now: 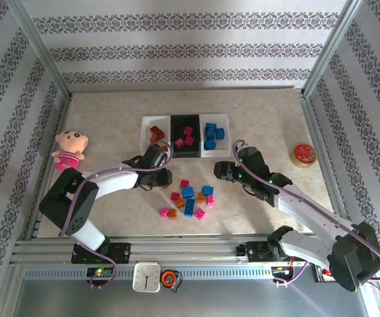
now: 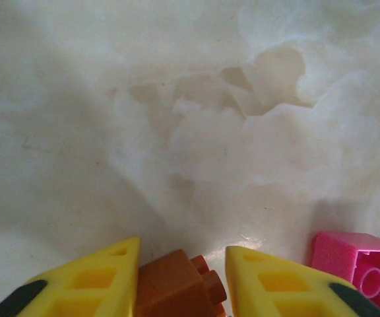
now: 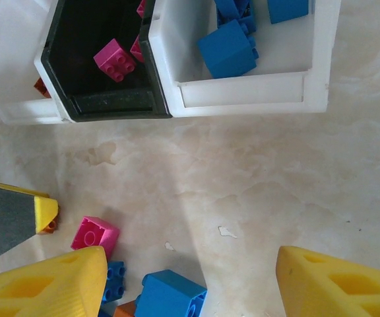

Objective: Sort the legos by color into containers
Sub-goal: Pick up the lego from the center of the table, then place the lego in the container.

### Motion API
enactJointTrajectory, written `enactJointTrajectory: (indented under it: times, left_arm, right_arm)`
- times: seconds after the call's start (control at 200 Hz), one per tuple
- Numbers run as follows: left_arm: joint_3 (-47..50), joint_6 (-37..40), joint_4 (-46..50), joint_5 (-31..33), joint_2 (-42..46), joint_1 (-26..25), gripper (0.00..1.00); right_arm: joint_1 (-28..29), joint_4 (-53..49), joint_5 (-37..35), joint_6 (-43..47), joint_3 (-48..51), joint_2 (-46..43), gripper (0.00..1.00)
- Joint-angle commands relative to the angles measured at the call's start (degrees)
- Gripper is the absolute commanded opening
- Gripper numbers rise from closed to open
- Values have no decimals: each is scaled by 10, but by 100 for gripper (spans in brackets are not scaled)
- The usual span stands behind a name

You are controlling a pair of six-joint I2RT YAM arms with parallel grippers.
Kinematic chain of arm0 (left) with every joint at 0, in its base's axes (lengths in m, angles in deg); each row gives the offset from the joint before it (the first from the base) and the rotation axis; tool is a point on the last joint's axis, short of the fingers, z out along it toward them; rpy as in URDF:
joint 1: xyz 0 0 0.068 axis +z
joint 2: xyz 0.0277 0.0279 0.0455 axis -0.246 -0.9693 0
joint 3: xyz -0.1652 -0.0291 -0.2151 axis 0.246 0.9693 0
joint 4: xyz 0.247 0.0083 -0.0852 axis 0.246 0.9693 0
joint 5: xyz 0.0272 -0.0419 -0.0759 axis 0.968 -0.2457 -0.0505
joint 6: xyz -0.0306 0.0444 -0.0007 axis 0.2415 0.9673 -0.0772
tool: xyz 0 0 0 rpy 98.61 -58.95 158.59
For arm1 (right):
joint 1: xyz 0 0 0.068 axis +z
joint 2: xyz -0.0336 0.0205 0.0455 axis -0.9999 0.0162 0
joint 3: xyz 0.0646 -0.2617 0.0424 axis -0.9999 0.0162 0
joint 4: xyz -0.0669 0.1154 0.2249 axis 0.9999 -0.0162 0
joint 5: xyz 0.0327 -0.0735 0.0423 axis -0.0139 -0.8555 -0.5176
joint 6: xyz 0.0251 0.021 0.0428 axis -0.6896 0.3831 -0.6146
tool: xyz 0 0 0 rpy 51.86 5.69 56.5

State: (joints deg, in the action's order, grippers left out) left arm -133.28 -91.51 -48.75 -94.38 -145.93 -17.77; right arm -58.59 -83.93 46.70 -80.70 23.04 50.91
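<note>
I start from the pale marbled table (image 1: 111, 119), where the row of three joined shallow plastic trays (image 1: 170, 156) lies with its long axis running left to right across the far middle. The white left-end tray (image 1: 146, 135) holds orange-brown pieces, the black middle tray (image 1: 177, 146) holds magenta ones, and the white right-end tray (image 1: 224, 135) holds blue ones. The left arm (image 1: 104, 183) reaches in low from the near left, bent at the elbow, with its wrist just on the near side of the tray row. The left gripper (image 2: 182, 254) is clamped on a small orange-brown studded brick (image 2: 173, 287), which sits pinched between the yellow fingers (image 2: 91, 284) close above the tabletop, its studs showing on the side toward one finger. From that grip, the white left-end tray lies just beyond and slightly left, so I judge this arm the nearer one for the drop: lift, carry over the near wall, release. The right gripper (image 3: 190, 254) hovers spread wide and empty on the near side of the right-end tray. The scatter of loose blue, magenta and orange-brown bricks (image 1: 189, 198) lies nearer me than the tray row, between the two grippers. One loose magenta brick (image 2: 358, 271) sits just beside the left gripper's finger, so I would want to rise cleanly without nudging it.
</note>
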Motion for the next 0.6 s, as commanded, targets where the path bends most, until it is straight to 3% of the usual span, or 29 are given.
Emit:
enactJointTrajectory:
  times: [0.0,0.185,0.335,0.595]
  left_arm:
    - [4,-5,3,1,15,-10,26]
    - [-15,7,40,25,69,-5,22]
    - [-86,38,74,45,82,34,22]
    - [-242,67,71,61,-45,119,22]
  right_arm:
    - [-9,-10,-4,1,9,-11,69]
    - [-12,-10,0,2,9,-11,69]
    - [-13,-10,3,1,7,-13,69]
    - [-13,-13,6,-3,16,-18,69]
